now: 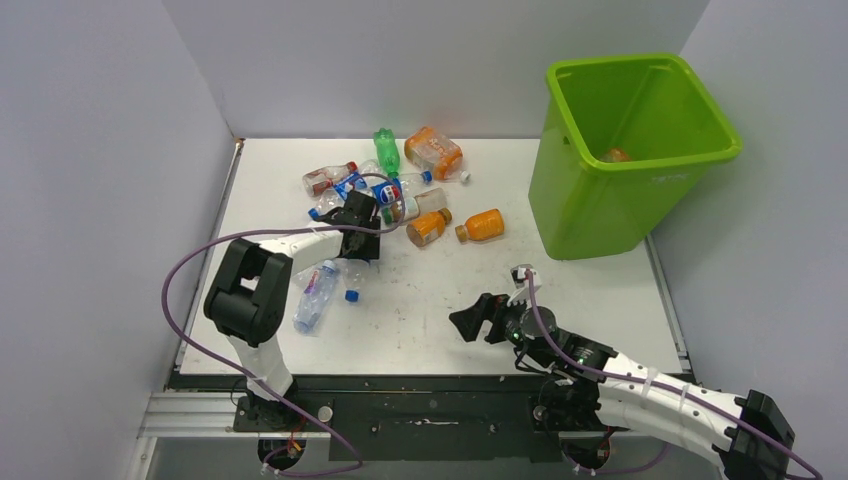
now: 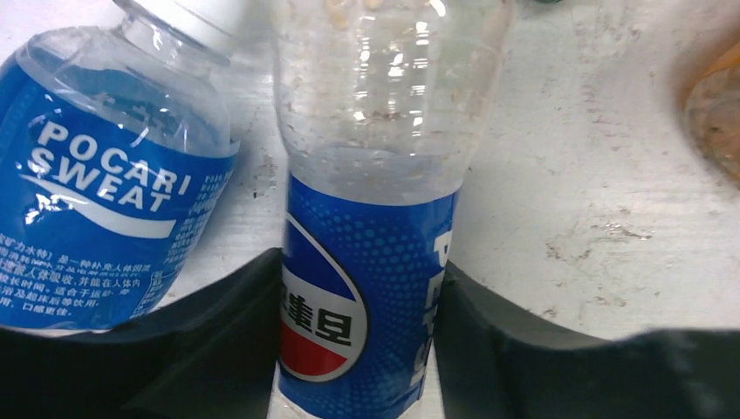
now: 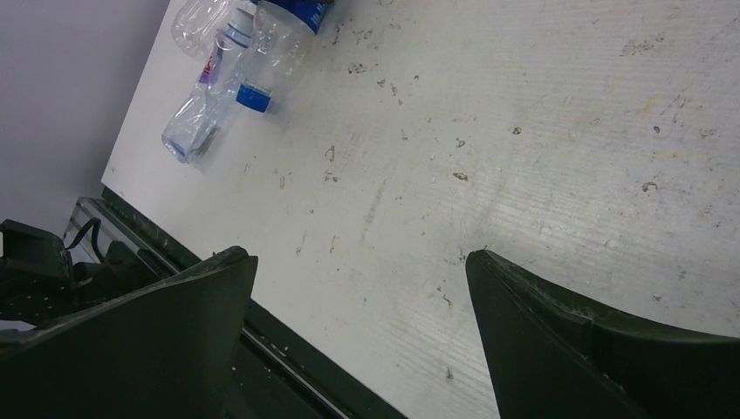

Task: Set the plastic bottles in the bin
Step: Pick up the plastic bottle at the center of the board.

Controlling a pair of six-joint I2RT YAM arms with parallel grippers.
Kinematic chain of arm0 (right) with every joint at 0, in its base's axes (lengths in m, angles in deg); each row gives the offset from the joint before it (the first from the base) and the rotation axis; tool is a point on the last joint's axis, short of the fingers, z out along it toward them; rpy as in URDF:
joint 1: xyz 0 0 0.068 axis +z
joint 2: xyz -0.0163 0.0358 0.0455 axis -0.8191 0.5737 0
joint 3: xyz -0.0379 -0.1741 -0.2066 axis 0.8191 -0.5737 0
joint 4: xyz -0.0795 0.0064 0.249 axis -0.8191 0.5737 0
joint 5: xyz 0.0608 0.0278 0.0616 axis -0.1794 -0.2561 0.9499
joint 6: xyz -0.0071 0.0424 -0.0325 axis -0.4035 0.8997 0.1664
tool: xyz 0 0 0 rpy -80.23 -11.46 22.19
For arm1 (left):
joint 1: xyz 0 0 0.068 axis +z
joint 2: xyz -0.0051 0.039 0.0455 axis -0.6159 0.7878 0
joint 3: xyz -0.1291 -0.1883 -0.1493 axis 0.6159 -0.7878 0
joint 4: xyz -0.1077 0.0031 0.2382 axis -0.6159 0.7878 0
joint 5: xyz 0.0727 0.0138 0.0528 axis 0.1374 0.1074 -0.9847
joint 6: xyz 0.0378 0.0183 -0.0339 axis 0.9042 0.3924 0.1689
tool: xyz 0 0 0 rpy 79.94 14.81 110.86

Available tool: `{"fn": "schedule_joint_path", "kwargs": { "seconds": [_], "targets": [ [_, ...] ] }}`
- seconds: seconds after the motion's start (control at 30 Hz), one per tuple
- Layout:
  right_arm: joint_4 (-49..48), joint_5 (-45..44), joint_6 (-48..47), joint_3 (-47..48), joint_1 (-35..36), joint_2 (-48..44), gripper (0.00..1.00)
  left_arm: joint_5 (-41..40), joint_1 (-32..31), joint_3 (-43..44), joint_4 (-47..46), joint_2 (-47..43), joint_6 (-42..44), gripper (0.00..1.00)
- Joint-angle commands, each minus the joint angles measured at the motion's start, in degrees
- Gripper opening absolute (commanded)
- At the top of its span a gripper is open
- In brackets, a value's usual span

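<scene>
Left wrist view: my left end effector (image 2: 360,272) is narrowed onto a Pepsi bottle (image 2: 384,175) that lies on the white worktop (image 2: 576,175). One dark finger sits against each side of its blue label, so I count it as gripped. The bottle's clear upper body points away from me. Just beside it on the left lies a Pocari Sweat bottle (image 2: 105,192) with a blue label and a white cap, tilted. The edge of an orange bottle (image 2: 717,113) shows at the right border. From the top external view, this end effector is reached out into the pile of plastic bottles at the far middle of the worktop. A green bottle (image 1: 386,150) and a big crushed orange-tinted bottle (image 1: 433,152) lie beyond it. Two small orange bottles (image 1: 428,227) (image 1: 483,225) lie to its right, and a red-labelled bottle (image 1: 325,179) to its left. Nearer my left arm lies a clear bottle (image 1: 315,295). The bin (image 1: 590,215) stands upright at the far right corner of the worktop, well apart from the pile, with one orange bottle in the bin (image 1: 617,155) already. My right end effector (image 3: 359,257) is spread wide above bare, scuffed worktop near the front edge, with nothing between its fingers.
</scene>
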Motion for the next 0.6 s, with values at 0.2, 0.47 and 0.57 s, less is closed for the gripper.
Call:
{"fn": "schedule_joint_path", "kwargs": {
  "seconds": [0.2, 0.47, 0.57],
  "targets": [
    [-5.38, 1.61, -1.46, 0.21, 0.87, 0.78, 0.94, 8.75, 0.20, -2.02, -7.34, -10.54, -8.73, 0.34],
    [-20.34, 7.68, -2.92, 1.48, 2.54, 5.35, 0.94, 18.30, -1.79, -26.43, -42.23, -35.87, -38.05, 0.27],
    [-30.15, 7.13, -2.27, 0.35, 4.06, 6.13, 0.94, 12.21, -5.72, -35.87, -58.01, -42.86, -47.21, 0.25]
  ]
}}
